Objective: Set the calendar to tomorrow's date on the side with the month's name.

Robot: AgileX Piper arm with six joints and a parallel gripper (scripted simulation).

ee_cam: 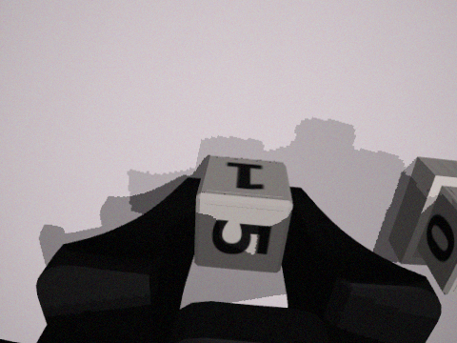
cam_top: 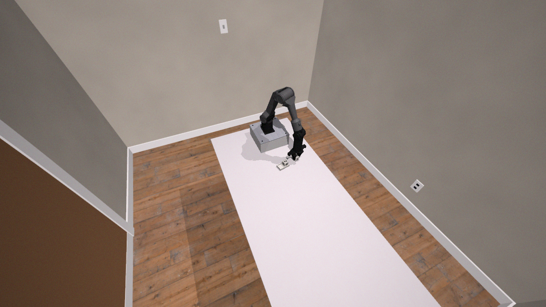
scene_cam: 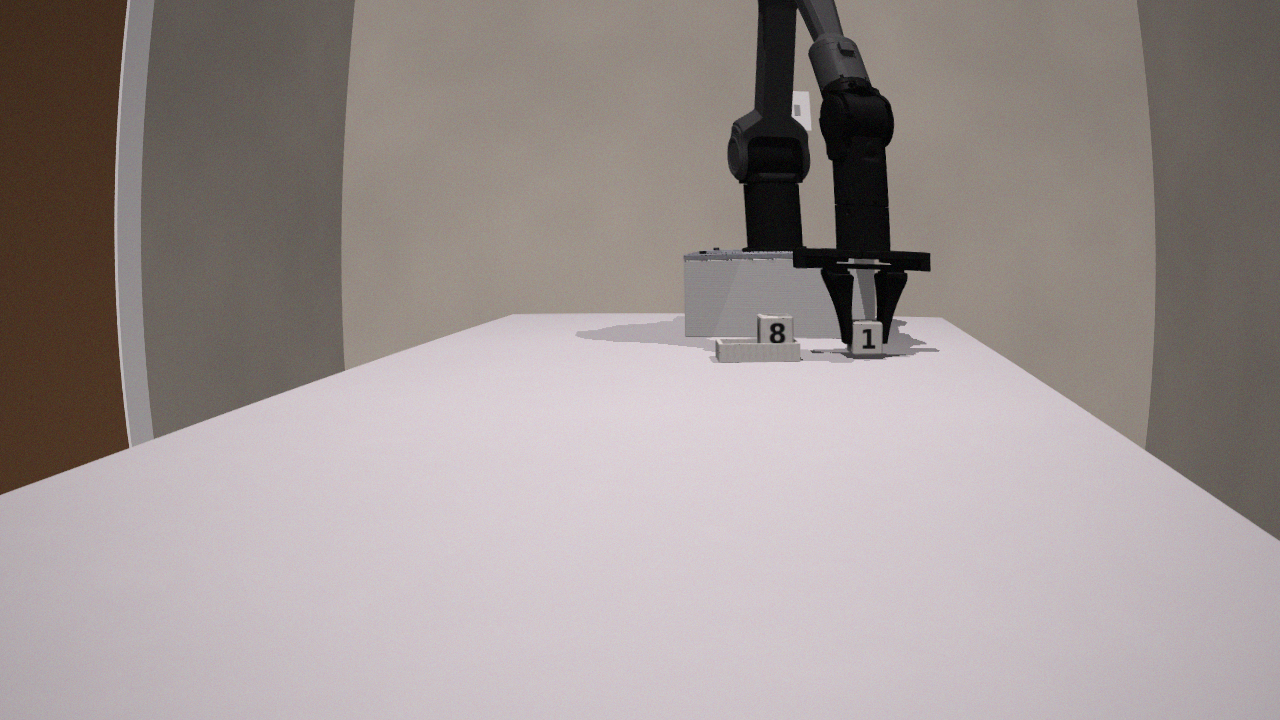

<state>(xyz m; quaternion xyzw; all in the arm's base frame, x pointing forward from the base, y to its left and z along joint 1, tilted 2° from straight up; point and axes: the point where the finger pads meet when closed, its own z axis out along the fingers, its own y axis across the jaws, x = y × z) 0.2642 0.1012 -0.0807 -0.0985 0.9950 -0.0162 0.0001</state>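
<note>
Pale cube showing 1 (scene_cam: 866, 339) is gripped by the pincer (scene_cam: 864, 333), low on the surface (scene_cam: 626, 501) beside the tray (scene_cam: 757, 351). Only the 8 cube (scene_cam: 775, 330) is seated inside; the date is judged unfinished.

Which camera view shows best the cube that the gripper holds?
The wrist view: the cube fills the middle, between both fingers, with 5 and 1 readable. The exterior view shows it small, its 1 face upright, beside the tray. In the top view it is only a speck.
</note>
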